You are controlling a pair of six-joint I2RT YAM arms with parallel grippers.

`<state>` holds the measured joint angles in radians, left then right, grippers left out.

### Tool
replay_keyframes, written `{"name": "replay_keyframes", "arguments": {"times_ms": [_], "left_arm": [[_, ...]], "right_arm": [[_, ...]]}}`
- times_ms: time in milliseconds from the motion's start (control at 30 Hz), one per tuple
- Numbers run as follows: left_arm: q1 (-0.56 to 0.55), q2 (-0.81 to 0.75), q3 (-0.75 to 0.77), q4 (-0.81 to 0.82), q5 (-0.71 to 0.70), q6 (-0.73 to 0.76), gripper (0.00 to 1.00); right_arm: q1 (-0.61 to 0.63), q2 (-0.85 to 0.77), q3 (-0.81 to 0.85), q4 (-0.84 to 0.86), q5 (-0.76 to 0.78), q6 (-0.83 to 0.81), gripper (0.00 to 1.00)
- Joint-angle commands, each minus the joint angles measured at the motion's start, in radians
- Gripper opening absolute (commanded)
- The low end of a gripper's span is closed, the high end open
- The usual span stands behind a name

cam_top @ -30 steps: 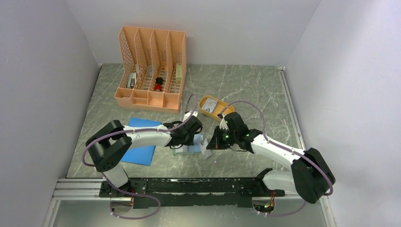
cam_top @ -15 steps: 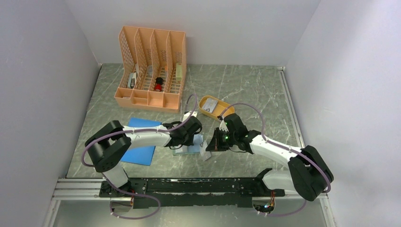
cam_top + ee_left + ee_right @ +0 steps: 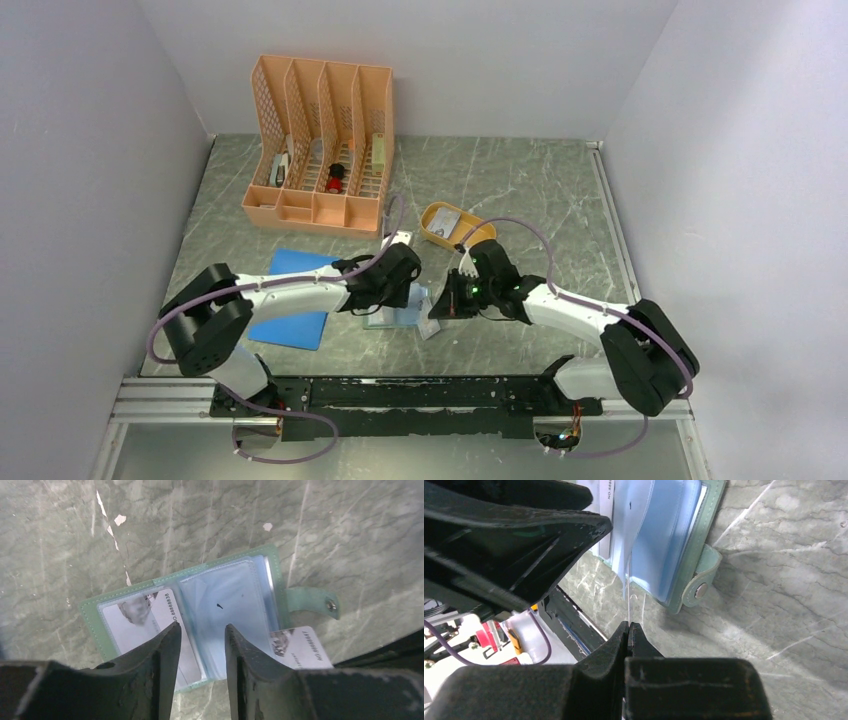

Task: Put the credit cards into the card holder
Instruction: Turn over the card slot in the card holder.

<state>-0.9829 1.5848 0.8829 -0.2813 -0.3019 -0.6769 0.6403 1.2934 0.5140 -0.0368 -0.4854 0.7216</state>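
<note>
The card holder (image 3: 227,592) lies open on the table, sage green with pale blue-clear pockets and a snap tab (image 3: 312,600) at its right. One credit card (image 3: 140,622) sits in its left pocket. My left gripper (image 3: 200,632) is open, its fingers straddling the wallet's middle fold from above. My right gripper (image 3: 628,626) is shut on a second credit card (image 3: 297,647), seen edge-on in the right wrist view (image 3: 628,600), with its far edge at the wallet's right pocket (image 3: 664,540). In the top view the two grippers (image 3: 398,288) (image 3: 443,305) meet over the wallet (image 3: 395,317).
A mustard-yellow oval tray (image 3: 470,236) with a card in it lies just behind the right gripper. A flat blue pad (image 3: 300,325) lies left of the wallet under the left arm. An orange desk organizer (image 3: 320,150) stands at the back left.
My right gripper has barely moved, still holding its card at the wallet's right side. My left arm has risen a little, its gripper staying over the wallet.
</note>
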Motion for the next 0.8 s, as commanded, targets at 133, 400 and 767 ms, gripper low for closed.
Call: {"name": "replay_keyframes", "arguments": {"times_ms": [133, 400, 767], "left_arm": [[-0.001, -0.098, 0.03, -0.013, 0.037, -0.006, 0.5], [-0.002, -0.065, 0.042, 0.015, 0.113, -0.003, 0.53], [0.007, -0.065, 0.019, 0.013, 0.102, -0.006, 0.27]], "right_arm": [[0.039, 0.037, 0.038, 0.074, -0.022, 0.007, 0.0], [0.059, 0.075, 0.054, 0.128, -0.031, 0.024, 0.0], [0.059, 0.084, 0.042, 0.153, -0.024, 0.044, 0.0]]}}
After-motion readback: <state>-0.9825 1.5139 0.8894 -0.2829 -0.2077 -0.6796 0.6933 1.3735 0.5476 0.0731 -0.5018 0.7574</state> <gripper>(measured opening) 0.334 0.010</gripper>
